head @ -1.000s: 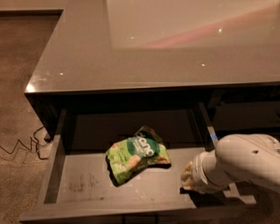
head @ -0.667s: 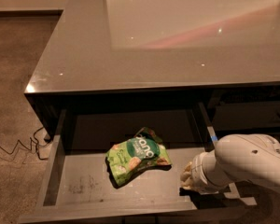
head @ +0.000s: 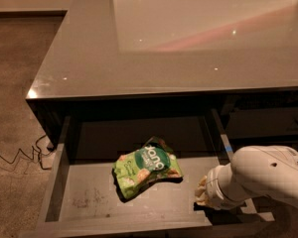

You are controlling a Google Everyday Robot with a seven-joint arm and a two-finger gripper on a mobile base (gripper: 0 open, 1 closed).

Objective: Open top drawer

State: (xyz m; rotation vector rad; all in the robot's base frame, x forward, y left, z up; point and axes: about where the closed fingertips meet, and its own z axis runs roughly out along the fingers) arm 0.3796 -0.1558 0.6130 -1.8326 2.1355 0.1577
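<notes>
One arm (head: 268, 175) reaches leftward, hand (head: 204, 195) low in the top drawer (head: 89, 200); grip state unseen.

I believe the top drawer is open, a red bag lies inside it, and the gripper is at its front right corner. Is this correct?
Not quite. The camera view shows the bag is green, not red. The top drawer is open, and the gripper is at its front right corner.

Arm (head: 263, 175): one, white, rounded casing, entering from the right edge, angled down and leftward. Gripper (head: 203, 195): at the arm's left end, low right of view.
</notes>
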